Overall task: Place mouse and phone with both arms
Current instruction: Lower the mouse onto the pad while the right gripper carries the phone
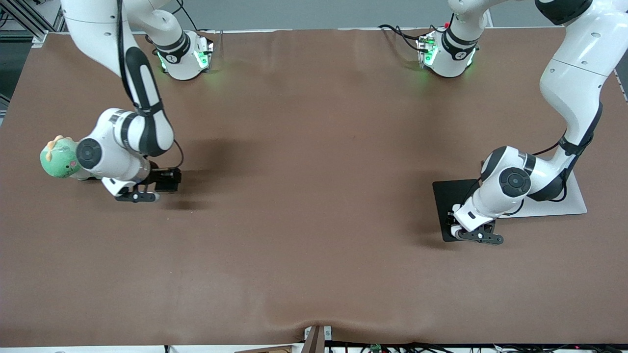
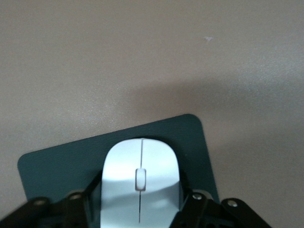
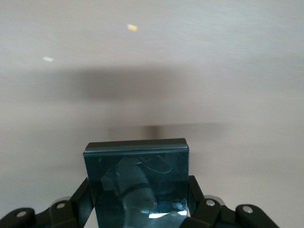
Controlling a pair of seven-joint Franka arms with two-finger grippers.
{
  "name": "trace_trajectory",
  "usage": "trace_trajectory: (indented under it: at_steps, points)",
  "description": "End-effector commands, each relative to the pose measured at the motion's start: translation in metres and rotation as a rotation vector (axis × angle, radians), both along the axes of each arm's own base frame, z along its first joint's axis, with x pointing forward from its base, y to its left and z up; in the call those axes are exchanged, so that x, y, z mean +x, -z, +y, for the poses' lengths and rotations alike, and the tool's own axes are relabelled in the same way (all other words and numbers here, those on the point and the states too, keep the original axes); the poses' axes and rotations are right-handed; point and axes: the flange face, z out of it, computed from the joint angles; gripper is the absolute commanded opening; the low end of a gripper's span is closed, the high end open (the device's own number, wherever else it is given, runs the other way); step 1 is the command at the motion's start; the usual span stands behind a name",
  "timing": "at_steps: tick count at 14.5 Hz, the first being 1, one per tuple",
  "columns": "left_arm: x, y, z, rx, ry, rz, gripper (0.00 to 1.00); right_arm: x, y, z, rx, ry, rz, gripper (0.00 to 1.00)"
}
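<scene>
**Mouse down on pad; phone not yet placed**

The right gripper point(image 1: 147, 189) clamps the phone point(image 3: 137, 183) over bare table point(image 1: 314, 220) beside a green toy point(image 1: 59, 158). The left gripper point(image 1: 463, 229) flanks the mouse point(image 2: 141, 183) on the pad point(image 2: 57, 168); grip indeterminate.

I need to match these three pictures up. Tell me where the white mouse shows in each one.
Front view: the mouse itself is hidden under the left gripper, low over the mouse pad at the left arm's end of the table.
Left wrist view: the mouse lies on the mouse pad between the gripper's fingers.
Right wrist view: not in it; only the phone shows.
Shared landmark: the dark mouse pad.
</scene>
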Motion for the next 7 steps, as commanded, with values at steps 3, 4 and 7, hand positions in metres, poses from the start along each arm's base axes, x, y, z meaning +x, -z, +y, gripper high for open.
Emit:
trace_trajectory:
  at_steps: [3,4,7]
  points:
    - [0.005,-0.010,0.005,0.008,0.005,-0.040,1.00,-0.022,0.002,-0.051,0.034,-0.029,0.006,0.00]
    - [0.008,-0.019,0.006,0.011,0.001,-0.056,1.00,-0.024,0.004,-0.052,0.027,-0.030,-0.001,0.00]
    - [0.011,-0.040,-0.002,0.018,0.003,-0.080,1.00,-0.048,0.029,-0.049,-0.041,-0.045,-0.038,0.00]
